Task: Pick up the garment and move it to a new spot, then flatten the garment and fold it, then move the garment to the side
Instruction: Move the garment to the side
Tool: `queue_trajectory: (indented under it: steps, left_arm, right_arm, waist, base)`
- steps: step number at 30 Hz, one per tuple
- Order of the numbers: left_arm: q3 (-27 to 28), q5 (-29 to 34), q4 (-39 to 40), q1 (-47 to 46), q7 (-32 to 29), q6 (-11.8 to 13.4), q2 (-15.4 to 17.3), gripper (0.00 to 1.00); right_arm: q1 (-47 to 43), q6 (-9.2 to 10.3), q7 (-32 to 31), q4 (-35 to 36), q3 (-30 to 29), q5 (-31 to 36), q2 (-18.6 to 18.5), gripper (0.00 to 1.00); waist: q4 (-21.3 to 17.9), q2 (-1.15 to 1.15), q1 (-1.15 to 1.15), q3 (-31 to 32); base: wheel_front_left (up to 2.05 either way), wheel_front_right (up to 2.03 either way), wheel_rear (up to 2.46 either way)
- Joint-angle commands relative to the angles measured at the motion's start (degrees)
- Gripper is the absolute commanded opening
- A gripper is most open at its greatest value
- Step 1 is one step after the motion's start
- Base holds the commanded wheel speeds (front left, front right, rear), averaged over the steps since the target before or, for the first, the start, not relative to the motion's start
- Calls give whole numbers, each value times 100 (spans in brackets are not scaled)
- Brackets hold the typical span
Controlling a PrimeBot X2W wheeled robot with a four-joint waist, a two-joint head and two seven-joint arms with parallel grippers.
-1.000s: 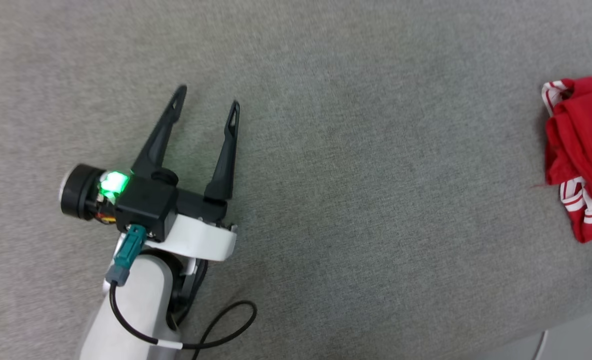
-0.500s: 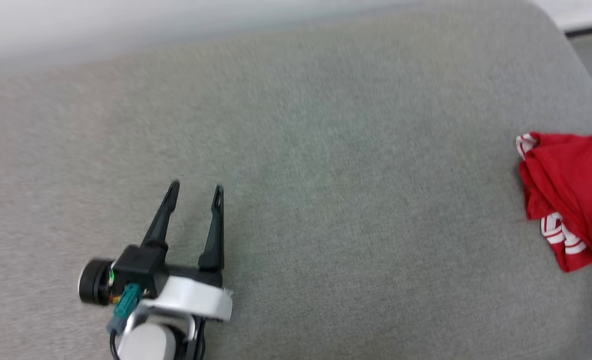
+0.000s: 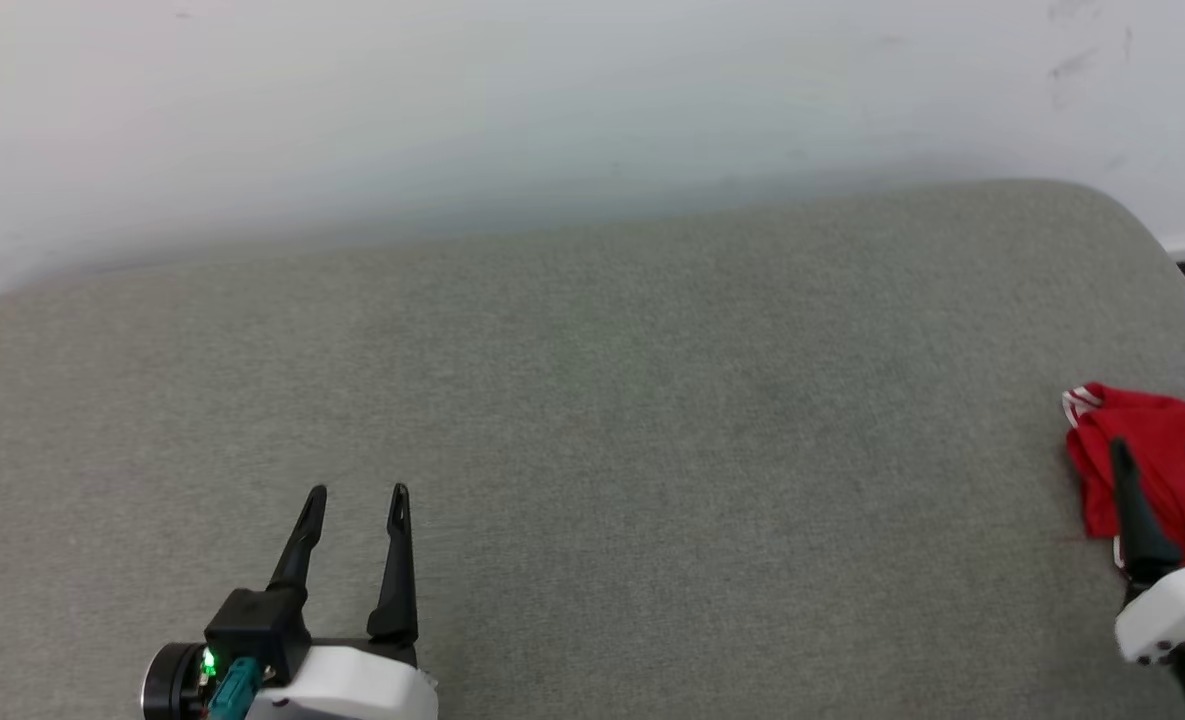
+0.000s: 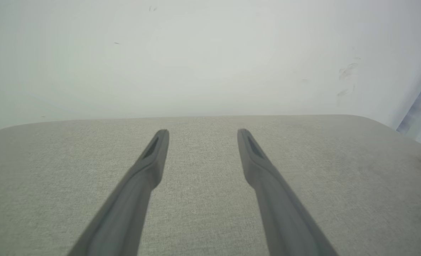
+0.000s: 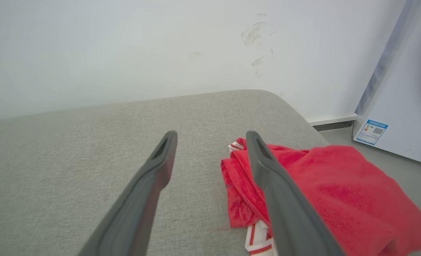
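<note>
A pale wall (image 3: 552,100) stands behind a wide surface (image 3: 652,420) covered in grey woven fabric, its far corner rounded at about 2 o'clock in the head view. The garment (image 3: 1157,425) lies crumpled near the surface's right edge, at roughly 3 to 4 o'clock in that view: a red heap with a bit of red-and-white striped trim showing at its upper left corner.

The left gripper (image 3: 358,490) sits at 7 o'clock in the head view, well apart from the garment. Its two dark fingers are spread with bare grey fabric between them, and it grasps nothing.

The right gripper (image 5: 211,133) is at 4 o'clock in the head view, over the garment's near part. Its fingers are parted about as widely and also grip nothing. In the right wrist view one finger crosses in front of the red cloth, while the other lies over bare fabric; whether either touches the cloth cannot be told. Striped trim peeks out under that finger at 5 o'clock.

Dark scuff marks (image 5: 256,46) spot the wall. A white appliance (image 5: 402,106) with a small label stands on the floor at 3 o'clock.
</note>
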State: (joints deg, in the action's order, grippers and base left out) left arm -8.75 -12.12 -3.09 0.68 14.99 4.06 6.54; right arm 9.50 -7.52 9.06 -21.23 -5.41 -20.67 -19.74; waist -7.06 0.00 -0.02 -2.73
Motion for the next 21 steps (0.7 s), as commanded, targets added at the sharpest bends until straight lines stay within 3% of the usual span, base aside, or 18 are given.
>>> queue_trajectory:
  steps: [1, 10, 21]
  left_arm:
    - [48, -13, -38, 150, 23, 42, 30, 100]
    - [232, -47, -114, 460, 24, 106, 148, 100]
    - [238, -86, -173, 601, 25, 54, 163, 100]
  right_arm:
    - [-306, 7, -143, 301, 32, 68, 157, 100]
    - [-1176, 6, -630, 1695, 214, 468, 910, 100]
    - [-1749, 6, -866, 2522, 116, 890, 1266, 100]
  waist:
    - [198, 0, 2, 246]
    - [492, 0, 2, 412]
    - [519, 0, 2, 503]
  base:
    - [0, 0, 0]
    - [0, 0, 0]
    - [0, 0, 0]
